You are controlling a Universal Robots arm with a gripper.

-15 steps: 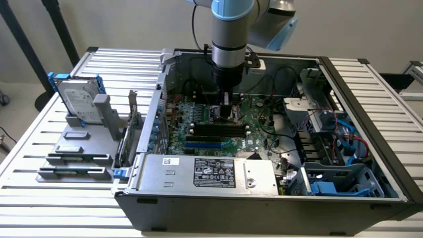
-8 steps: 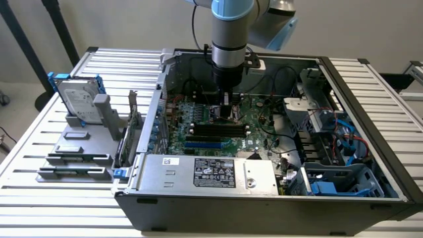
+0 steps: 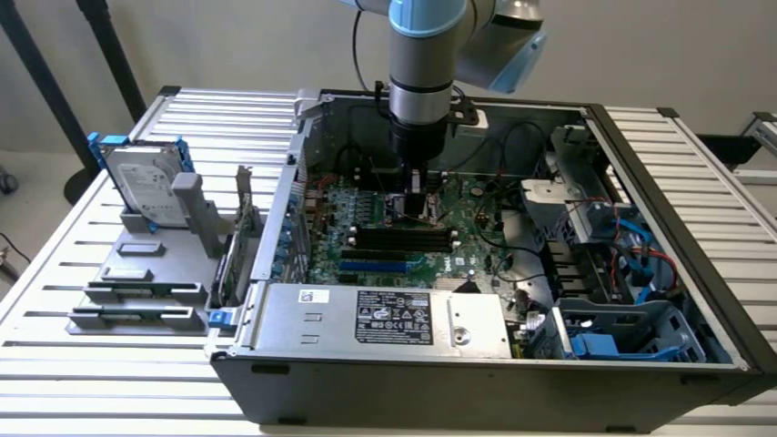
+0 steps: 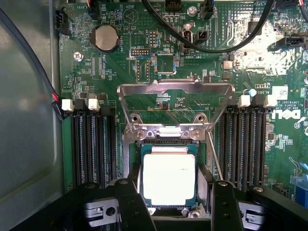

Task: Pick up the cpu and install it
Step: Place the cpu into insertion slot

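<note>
Slatted metal table, open grey computer case | small square silver-topped cpu flat in socket, centre of green motherboard | black two-fingered gripper directly above, fingers spread either side, gripping the cpu

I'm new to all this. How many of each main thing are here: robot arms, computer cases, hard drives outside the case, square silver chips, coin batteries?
Robot arm: 1
Computer case: 1
Hard drive in blue bracket, outside the case: 1
cpu: 1
Coin cell battery: 1
Total: 5
</note>
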